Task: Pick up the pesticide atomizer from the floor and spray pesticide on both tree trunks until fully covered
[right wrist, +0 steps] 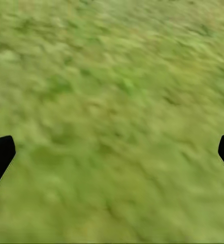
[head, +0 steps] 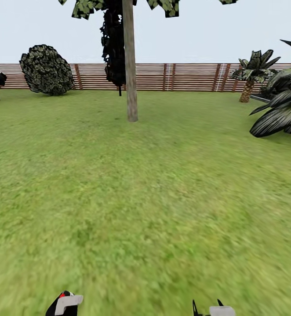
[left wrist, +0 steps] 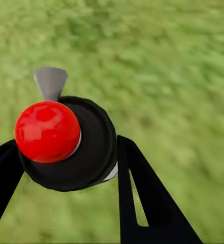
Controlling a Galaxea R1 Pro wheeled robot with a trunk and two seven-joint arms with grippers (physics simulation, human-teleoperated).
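Black fingers of the left gripper point(left wrist: 66, 162) clamp the small dark, red-topped pesticide atomizer point(left wrist: 66, 140), apparently nozzle forward, so drive on across the green lawn point(head: 145, 197) to the pale mottled tree trunk point(head: 130, 66) before spraying, while the right gripper point(right wrist: 112, 152) hangs spread and empty.

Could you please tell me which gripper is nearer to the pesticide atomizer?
Left. The left gripper is shut on the pesticide atomizer, fingers either side of its dark body. The right gripper hangs open above bare grass, off to the atomizer's right.
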